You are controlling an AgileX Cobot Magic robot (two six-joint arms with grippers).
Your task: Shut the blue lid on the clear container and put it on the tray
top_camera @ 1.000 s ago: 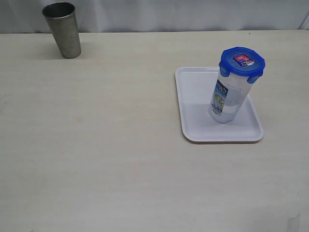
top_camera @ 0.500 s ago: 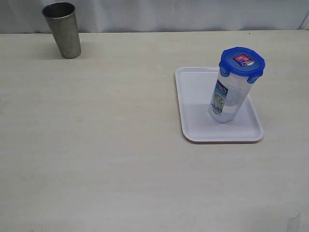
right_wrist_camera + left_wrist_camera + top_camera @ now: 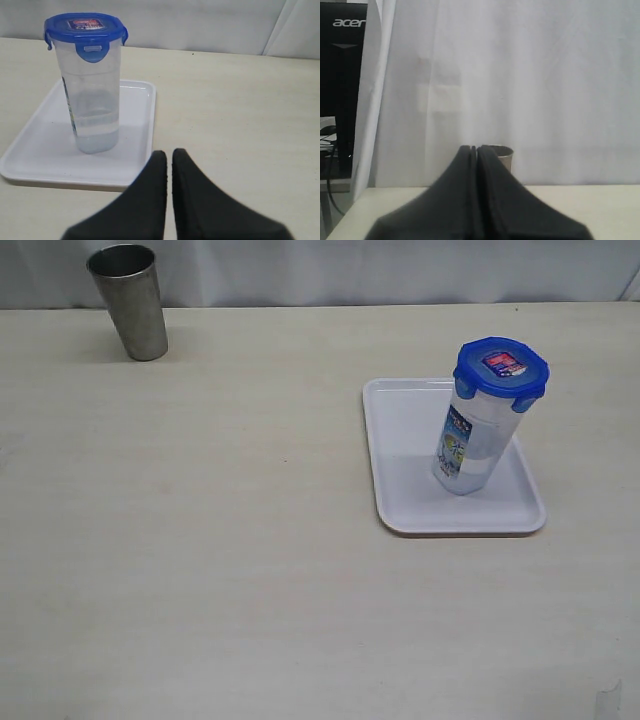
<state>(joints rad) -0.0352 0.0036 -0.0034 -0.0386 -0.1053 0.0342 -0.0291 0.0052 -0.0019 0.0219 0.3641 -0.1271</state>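
One clear container [image 3: 480,435], blue lid [image 3: 501,367] on, upright on tray [image 3: 400,440], right of desk [image 3: 200,540]. Tools: left tool [image 3: 475,150], right tool [image 3: 169,157], both closed, empty.

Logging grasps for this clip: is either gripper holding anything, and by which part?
Nothing is held. The left gripper and right gripper are both shut and empty; the container, lid on, stands free on the tray.

Bright even light, soft faint shadows, exterior view sharp, near gripper [image 3: 169,156] blurred in wrist views
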